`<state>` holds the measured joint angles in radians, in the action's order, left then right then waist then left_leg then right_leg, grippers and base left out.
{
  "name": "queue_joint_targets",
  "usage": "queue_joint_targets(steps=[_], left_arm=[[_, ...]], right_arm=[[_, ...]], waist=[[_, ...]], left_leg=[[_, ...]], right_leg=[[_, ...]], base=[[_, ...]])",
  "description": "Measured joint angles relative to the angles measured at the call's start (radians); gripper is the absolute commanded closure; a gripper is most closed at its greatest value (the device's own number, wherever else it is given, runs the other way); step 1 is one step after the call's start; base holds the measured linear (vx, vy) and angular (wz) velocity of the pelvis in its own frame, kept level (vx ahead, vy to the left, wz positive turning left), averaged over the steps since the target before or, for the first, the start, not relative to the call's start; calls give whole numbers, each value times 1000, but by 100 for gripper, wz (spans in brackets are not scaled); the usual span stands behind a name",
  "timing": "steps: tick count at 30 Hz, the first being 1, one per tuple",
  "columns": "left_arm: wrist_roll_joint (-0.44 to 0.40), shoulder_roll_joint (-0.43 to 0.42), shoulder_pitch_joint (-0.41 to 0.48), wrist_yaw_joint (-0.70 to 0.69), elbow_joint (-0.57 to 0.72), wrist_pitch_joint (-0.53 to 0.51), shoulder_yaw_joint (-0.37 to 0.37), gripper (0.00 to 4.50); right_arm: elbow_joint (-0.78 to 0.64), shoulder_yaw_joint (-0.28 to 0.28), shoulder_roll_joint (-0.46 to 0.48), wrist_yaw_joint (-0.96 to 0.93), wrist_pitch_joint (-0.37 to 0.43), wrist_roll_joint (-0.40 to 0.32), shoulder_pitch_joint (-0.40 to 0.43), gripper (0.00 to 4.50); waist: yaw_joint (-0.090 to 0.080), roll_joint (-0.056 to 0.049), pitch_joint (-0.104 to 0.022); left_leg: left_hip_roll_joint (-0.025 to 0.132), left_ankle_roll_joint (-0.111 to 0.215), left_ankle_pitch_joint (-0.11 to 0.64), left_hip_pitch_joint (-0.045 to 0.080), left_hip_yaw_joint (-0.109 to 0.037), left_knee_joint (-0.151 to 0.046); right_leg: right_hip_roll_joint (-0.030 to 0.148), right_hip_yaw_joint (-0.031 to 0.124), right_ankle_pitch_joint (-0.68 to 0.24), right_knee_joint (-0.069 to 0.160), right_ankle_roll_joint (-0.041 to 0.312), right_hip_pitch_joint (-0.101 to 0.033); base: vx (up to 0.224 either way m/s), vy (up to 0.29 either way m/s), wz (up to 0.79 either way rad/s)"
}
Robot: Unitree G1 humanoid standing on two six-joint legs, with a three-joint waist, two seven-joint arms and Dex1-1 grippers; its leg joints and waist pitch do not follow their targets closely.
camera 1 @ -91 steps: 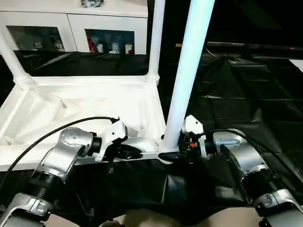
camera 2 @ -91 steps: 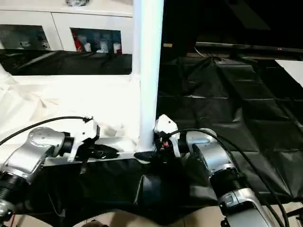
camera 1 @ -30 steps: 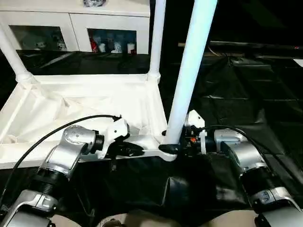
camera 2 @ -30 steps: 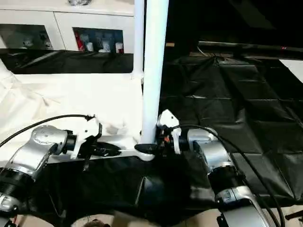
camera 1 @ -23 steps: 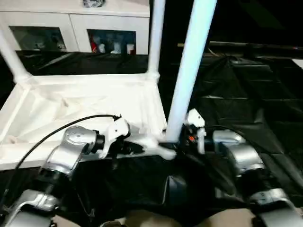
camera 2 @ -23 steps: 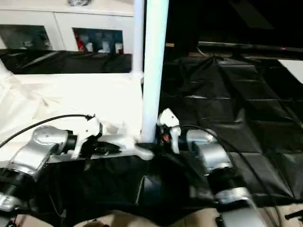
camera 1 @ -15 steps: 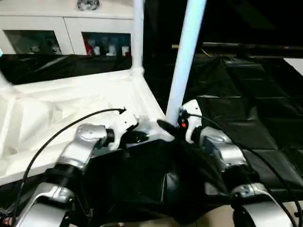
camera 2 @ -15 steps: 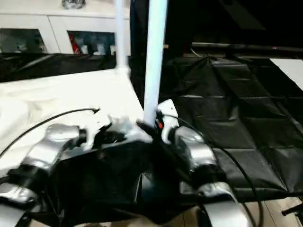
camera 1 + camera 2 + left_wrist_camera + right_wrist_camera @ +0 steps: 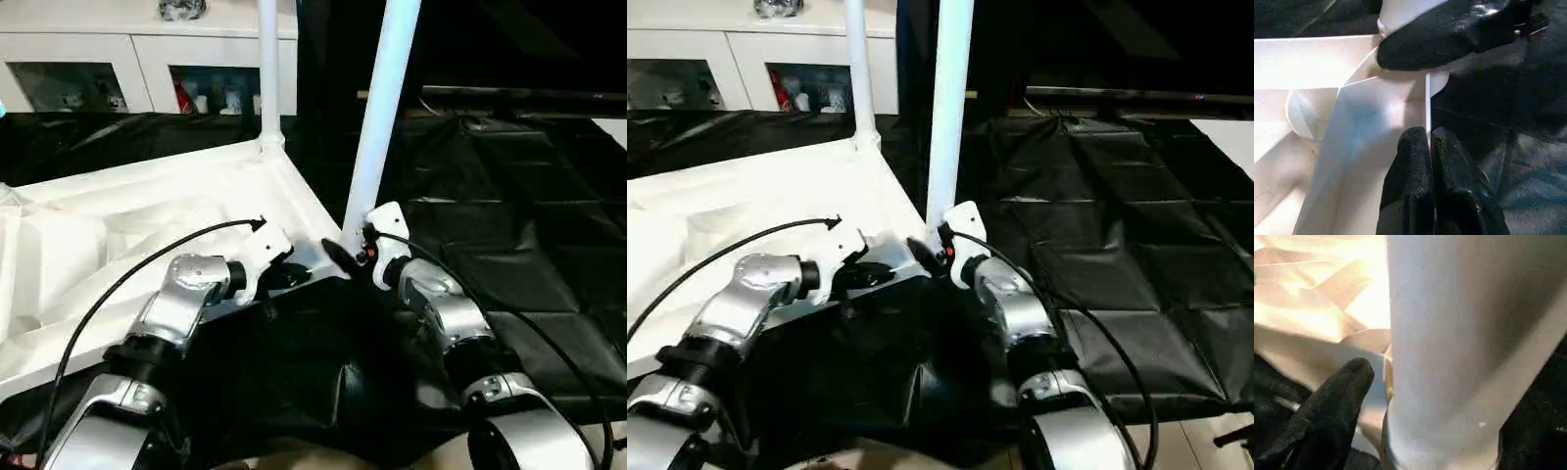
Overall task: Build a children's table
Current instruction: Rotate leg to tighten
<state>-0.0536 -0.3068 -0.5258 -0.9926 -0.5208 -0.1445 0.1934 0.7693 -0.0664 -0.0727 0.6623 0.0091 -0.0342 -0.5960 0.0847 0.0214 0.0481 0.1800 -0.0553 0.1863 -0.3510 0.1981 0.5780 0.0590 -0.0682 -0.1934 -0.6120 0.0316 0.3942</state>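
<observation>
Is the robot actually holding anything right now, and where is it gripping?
The left gripper pinches the tabletop's thin edge wall near the corner. The right gripper sits around the leg's base; a firm hold cannot be told.

Silver forearms angled inward, left end effector pinched shut, right end effector with fingers apart

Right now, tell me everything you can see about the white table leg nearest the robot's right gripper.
The near leg is a long, smooth white tube, plastic by its look, standing almost upright and leaning slightly. Its foot sits in the round socket at the near corner of the upturned tabletop, which lies on black sheeting. The right gripper is at its base, one black finger beside the tube. Its top runs out of view.
</observation>
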Motion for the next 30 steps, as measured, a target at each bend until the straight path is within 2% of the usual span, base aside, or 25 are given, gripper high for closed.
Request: queue_joint_targets(steps=[2, 6, 11, 14, 16, 18, 25, 30], left_arm=[[6, -10, 8, -29, 12, 2, 0, 450], [38, -54, 33, -138, 41, 13, 3, 450], [61, -82, 50, -217, 68, 21, 17, 450], [72, -93, 57, -250, 78, 20, 21, 450], [79, -102, 66, -280, 94, 11, 23, 450], [87, -110, 71, -299, 106, 2, 23, 450], [94, -116, 79, -313, 117, -8, 27, 450], [88, -108, 79, -268, 111, -11, 16, 450]], right_arm=[[-27, -17, -29, 69, 2, -3, 14, 63], [-125, -45, -103, 293, 57, -48, 61, 63], [-178, -81, -157, 438, 75, -71, 87, 63], [-209, -100, -189, 501, 102, -81, 92, 98], [-232, -107, -206, 543, 128, -84, 96, 101], [-249, -108, -208, 566, 144, -89, 102, 128], [-256, -108, -211, 580, 164, -92, 104, 178], [-249, -85, -177, 499, 182, -89, 104, 193]], waist=[[2, 0, 0], [7, -1, 0], [16, 0, 0], [18, -2, 1], [21, -2, 1], [23, -2, 1], [25, -2, 1], [21, -2, 1]], left_leg=[[0, 0, 0, 0, 0, -1], [0, 0, 0, -2, 1, -1], [0, 0, 0, -3, 1, 0], [0, 0, 0, -3, 1, 0], [0, 0, 0, -4, 1, 0], [0, 0, 0, -5, 1, 0], [0, 1, 0, -6, 1, 0], [0, 0, 0, -4, 1, 0]], right_leg=[[0, 0, 0, 1, 0, 0], [0, 0, -1, 1, 0, 1], [0, 0, -1, 1, 0, 2], [0, 0, 0, 1, 0, 2], [0, 0, -1, 1, 0, 2], [0, -1, -1, 1, 0, 4], [0, -1, -1, 1, 0, 5], [0, 0, 0, 0, 0, 4]], base=[[0, 0, 0], [0, 0, 0], [0, 0, 0], [0, 0, 0], [0, 0, 0], [0, 0, 0], [0, 0, 0], [0, 0, 0]])
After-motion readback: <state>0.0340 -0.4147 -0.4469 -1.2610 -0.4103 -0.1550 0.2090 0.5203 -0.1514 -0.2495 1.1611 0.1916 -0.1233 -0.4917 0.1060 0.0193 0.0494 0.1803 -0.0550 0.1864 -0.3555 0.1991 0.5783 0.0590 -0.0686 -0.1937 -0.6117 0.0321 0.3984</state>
